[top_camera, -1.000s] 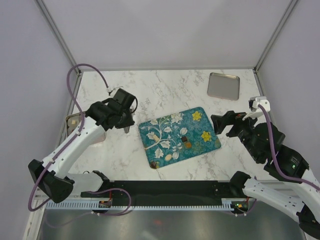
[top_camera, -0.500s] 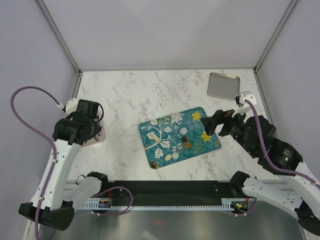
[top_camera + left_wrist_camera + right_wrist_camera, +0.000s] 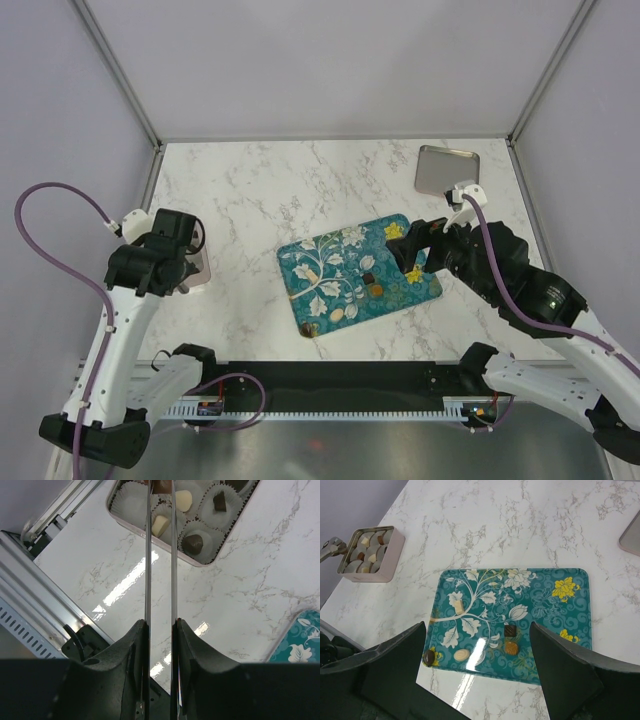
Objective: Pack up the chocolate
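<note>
One brown chocolate (image 3: 161,486) pinched between left jaws over tin (image 3: 200,564); right jaws spread wide above teal tray (image 3: 545,610).

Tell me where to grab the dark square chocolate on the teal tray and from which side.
Take the dark square chocolate by two opposite flat sides, from straight above: it lies flat on the teal tray, so only its sides offer a hold. Probably best the pair not facing the caramel chocolate, which lies close beside it.
</note>
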{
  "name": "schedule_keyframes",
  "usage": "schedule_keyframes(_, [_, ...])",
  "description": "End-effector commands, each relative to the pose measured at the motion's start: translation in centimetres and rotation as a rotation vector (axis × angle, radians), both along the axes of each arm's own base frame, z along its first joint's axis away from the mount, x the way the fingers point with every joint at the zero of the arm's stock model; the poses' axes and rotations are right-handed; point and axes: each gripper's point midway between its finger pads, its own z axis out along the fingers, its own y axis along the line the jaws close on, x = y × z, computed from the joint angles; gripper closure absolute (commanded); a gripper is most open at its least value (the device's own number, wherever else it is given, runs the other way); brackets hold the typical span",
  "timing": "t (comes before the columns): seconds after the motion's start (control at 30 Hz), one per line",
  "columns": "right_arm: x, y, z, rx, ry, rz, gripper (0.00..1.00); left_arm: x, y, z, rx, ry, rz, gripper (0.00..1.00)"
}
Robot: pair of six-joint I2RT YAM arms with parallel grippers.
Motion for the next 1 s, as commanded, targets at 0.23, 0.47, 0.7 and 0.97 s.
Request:
schedule_keyframes(0.23, [-0.5, -0.1, 2.3, 0.043, -0.043, 0.021, 0.07, -2.6, 1.9, -0.4, 0.089, 0.140, 0.056, 0.71])
schedule_keyframes(0.47, [-0.7, 0.2, 2.5, 0.049, -0.041, 0.040, 0.07, -3.3, 1.4, -0.9, 0.053, 0.180, 0.064, 0.71])
schedule_keyframes(0.7, [-1.2, -0.3, 2.9, 0.059, -0.057, 0.043, 0.07, -4.4, 1.2, -1.3, 0.027, 0.168, 0.037, 0.73])
schedule_keyframes(0.97, [-1.9, 0.0, 3.0, 0.066, -0.075, 0.091, 0.07, -6.0, 1.4, -3.6, -0.001, 0.225, 0.077, 0.72])
